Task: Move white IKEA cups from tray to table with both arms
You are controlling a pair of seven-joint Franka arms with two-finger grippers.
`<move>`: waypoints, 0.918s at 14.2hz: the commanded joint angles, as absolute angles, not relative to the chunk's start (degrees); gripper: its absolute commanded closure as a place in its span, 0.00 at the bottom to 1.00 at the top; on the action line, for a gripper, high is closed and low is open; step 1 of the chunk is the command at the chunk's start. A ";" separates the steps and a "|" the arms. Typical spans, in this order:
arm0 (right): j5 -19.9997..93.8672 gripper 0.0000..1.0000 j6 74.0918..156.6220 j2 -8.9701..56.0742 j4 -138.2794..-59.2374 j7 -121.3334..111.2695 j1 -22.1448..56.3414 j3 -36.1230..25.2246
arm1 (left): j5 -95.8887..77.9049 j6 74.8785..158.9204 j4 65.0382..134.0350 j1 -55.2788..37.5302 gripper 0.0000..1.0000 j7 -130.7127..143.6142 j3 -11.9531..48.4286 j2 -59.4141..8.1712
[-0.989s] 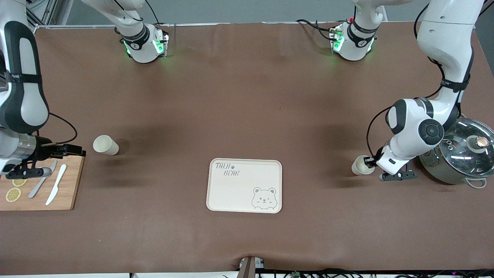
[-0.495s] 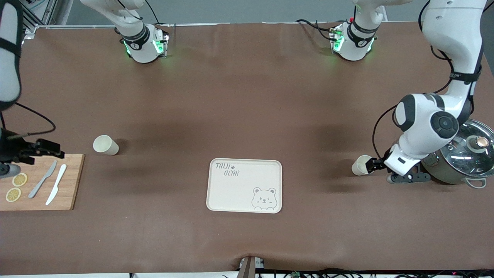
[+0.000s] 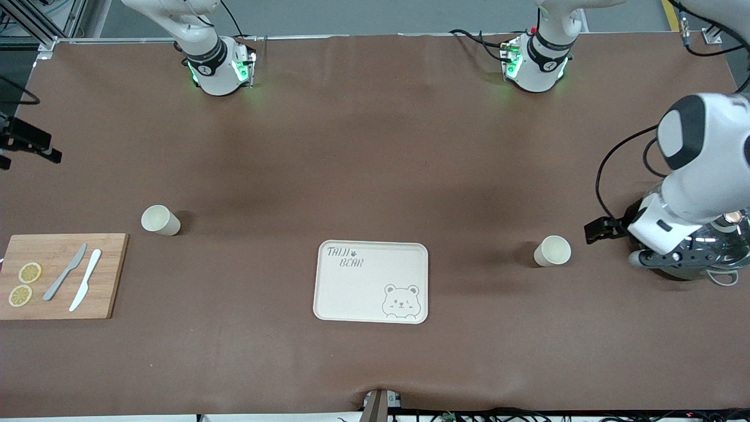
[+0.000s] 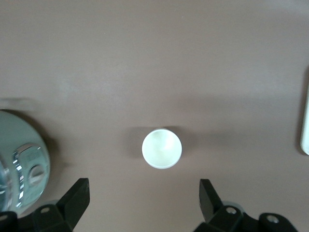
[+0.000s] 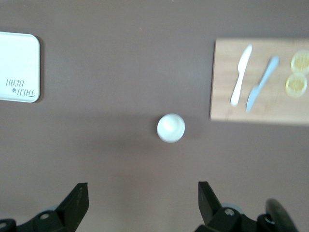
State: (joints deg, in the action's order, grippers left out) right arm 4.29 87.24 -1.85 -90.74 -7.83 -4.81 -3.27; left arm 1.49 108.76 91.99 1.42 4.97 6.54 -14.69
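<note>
Two white cups stand upright on the brown table, well apart, with the bear tray (image 3: 371, 281) lying between them and a little nearer the front camera. One cup (image 3: 552, 251) sits toward the left arm's end of the table, near a lidded steel pot (image 3: 703, 258). The other cup (image 3: 159, 220) sits toward the right arm's end, just beside the corner of a wooden cutting board (image 3: 61, 275) that carries two knives (image 3: 76, 276) and two lemon slices (image 3: 24, 283).

The left gripper (image 3: 600, 230) hangs in the air over the bare table between the first cup and the pot, touching neither. In the left wrist view its fingers (image 4: 77, 195) are spread wide with nothing between them, and the cup (image 4: 161, 148) shows empty below, clear of both tips.

The right gripper (image 3: 26, 143) is up at the edge of the front view, over the table's end and well away from its cup. In the right wrist view its fingers (image 5: 76, 199) are likewise spread and empty, with the cup (image 5: 171, 127) small below, the board (image 5: 260, 79) to one side and the tray's corner (image 5: 19, 67) to the other.
</note>
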 commanded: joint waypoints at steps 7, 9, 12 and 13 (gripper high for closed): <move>-0.44 0.00 88.68 -6.60 -93.44 -8.49 -3.25 -0.09 | 2.99 97.30 85.79 1.41 0.00 5.36 7.47 -9.58; -0.97 0.00 88.42 -5.01 -90.88 -10.63 -3.95 -0.26 | 2.90 97.21 85.69 1.58 0.00 5.36 7.82 -9.58; -1.23 0.00 87.89 -5.18 -90.70 -10.02 -4.48 -0.26 | 2.98 97.29 85.52 1.67 0.00 7.11 8.26 -9.14; -1.32 0.00 88.15 -5.19 -90.62 -10.02 -4.57 -0.26 | 2.64 97.21 84.39 1.67 0.00 7.64 8.26 -8.88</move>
State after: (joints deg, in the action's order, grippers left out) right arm -0.43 88.81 -5.82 -92.09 -9.51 -3.94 -0.69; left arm 1.49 98.62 86.88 1.38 6.03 7.60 -8.94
